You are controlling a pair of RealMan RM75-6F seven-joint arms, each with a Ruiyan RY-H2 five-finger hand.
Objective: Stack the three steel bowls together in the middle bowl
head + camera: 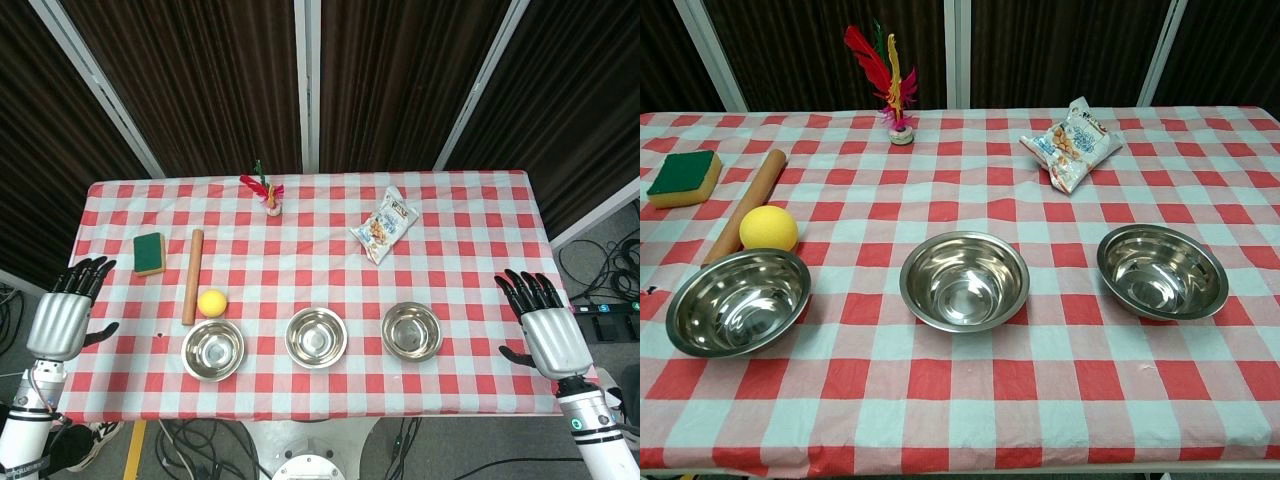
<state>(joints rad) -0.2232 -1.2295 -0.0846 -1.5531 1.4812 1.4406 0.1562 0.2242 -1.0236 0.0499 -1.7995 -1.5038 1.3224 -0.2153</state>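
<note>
Three empty steel bowls stand apart in a row near the table's front edge: the left bowl (212, 350) (739, 301), the middle bowl (316, 337) (965, 280) and the right bowl (411, 331) (1162, 271). My left hand (63, 314) hovers off the table's left side, fingers spread, holding nothing. My right hand (544, 325) hovers at the table's right edge, also spread and empty. Neither hand shows in the chest view.
A yellow ball (211, 303) (768, 228) lies just behind the left bowl, beside a wooden rolling pin (193, 276) (748, 203). Further back are a green sponge (150, 253) (682, 177), a feather shuttlecock (268, 194) (890, 78) and a snack bag (383, 226) (1071, 144).
</note>
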